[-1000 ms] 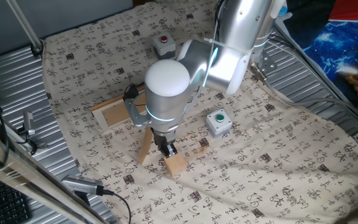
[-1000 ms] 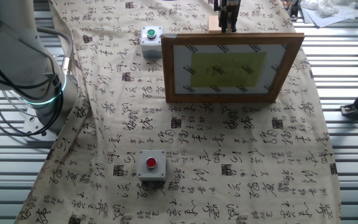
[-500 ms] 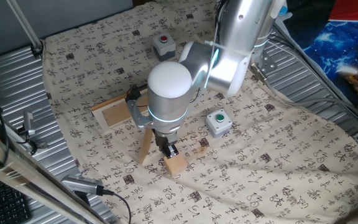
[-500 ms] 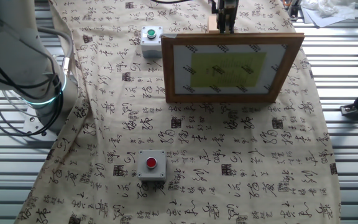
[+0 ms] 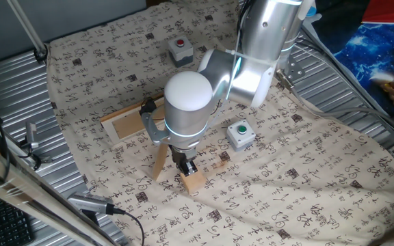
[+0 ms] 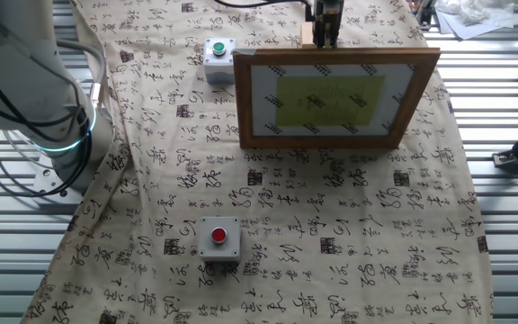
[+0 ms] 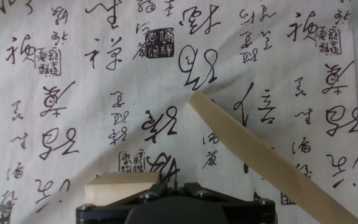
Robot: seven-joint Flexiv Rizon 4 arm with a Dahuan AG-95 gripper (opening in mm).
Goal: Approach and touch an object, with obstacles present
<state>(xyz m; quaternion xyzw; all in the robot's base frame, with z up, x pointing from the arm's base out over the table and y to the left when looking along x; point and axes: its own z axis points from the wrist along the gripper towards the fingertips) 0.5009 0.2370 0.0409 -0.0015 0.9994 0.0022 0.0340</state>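
Your two-finger gripper [image 5: 189, 167] sits on the small plain light-wood cube [image 5: 194, 180], beside the frame's long wooden prop leg [image 7: 260, 158]. Its fingers are closed.

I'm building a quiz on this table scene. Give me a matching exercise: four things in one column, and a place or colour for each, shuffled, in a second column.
Things:
1. wood cube
2. picture frame
3. red-button box
4. green-button box

Descriptions:
A. standing on the cloth, propped by a long leg
B. directly under the gripper
C. grey, alone on the far side of the frame from the cube
D. grey, to the right of the cube in the view showing the arm

Pairs: 1-B, 2-A, 3-C, 4-D
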